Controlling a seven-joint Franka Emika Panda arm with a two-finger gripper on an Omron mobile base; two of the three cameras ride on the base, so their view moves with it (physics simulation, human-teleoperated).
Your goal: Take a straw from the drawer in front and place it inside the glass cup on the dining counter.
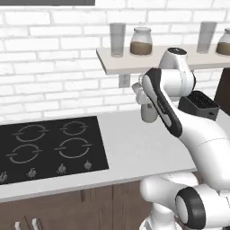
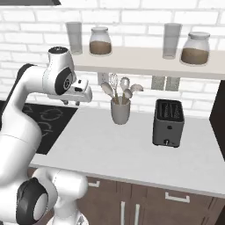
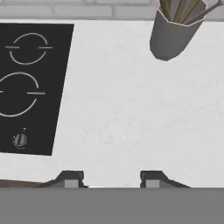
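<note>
The drawer [image 2: 149, 192] shows a flat, dark brown wooden front with a short pale bar handle [image 2: 178, 197] (lying level, near its top). It sits shut, just under the front edge of the white worktop [image 2: 132, 162].

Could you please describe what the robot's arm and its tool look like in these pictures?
The arm is glossy white, built of rounded segments with dark grey joint caps and a dark band along one link. The tool ends in two small, blocky dark grey fingertips. No cables show.
</note>
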